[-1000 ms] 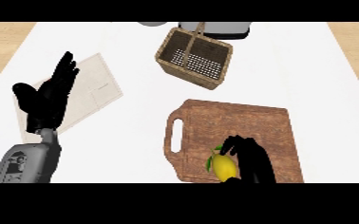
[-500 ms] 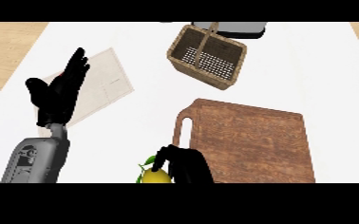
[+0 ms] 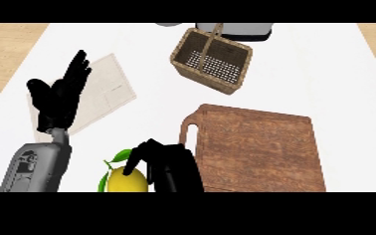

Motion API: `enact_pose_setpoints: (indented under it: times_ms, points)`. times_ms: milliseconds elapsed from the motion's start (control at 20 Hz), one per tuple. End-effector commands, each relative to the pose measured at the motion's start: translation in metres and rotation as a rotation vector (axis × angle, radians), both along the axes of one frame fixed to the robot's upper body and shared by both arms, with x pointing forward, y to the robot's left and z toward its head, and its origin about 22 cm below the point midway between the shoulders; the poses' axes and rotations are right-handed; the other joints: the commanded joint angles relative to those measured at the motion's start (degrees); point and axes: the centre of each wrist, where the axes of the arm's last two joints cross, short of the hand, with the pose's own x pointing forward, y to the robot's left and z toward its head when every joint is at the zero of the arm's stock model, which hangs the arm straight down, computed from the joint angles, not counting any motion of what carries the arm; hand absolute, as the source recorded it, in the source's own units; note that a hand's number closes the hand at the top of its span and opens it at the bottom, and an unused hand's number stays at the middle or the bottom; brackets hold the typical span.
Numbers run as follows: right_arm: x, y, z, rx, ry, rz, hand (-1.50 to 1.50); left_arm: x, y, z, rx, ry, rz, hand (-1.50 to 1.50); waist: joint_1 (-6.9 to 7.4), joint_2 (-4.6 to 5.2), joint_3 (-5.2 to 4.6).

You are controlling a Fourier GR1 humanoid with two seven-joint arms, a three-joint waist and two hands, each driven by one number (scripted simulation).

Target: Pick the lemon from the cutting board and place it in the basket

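The yellow lemon (image 3: 125,180), with green leaves at its stem, shows at the lower edge of the head view, left of the wooden cutting board (image 3: 257,144). My right hand (image 3: 167,163) is curled over its right side and holds it off the board. The woven basket (image 3: 213,80) with its upright handle stands beyond the board, towards the back of the counter, with nothing seen inside. My left hand (image 3: 60,98) rests open at the left, fingers up, over a pale cloth.
A pale cloth (image 3: 106,87) lies flat on the white counter at the left. A grey appliance (image 3: 246,29) stands behind the basket at the back edge. Wooden floor shows past the counter's far corners.
My right hand has carried the lemon leftwards off the cutting board to the counter's near edge. The left hand has stayed open in about the same place.
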Motion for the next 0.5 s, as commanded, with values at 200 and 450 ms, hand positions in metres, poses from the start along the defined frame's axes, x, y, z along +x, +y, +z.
enact_pose_setpoints:
  times_ms: [200, 450]
  points:
    - [0.039, 0.022, 0.068, 0.033, -0.013, -0.13, 1.5, 0.002, -0.003, -0.003, 0.003, 0.016, 0.003, 0.0, -0.43, -0.29, -0.2]
    - [0.069, 0.032, 0.115, 0.149, -0.05, -0.226, 1.5, -0.001, -0.004, -0.005, -0.012, 0.003, -0.014, 0.0, 0.82, -0.36, -0.19]
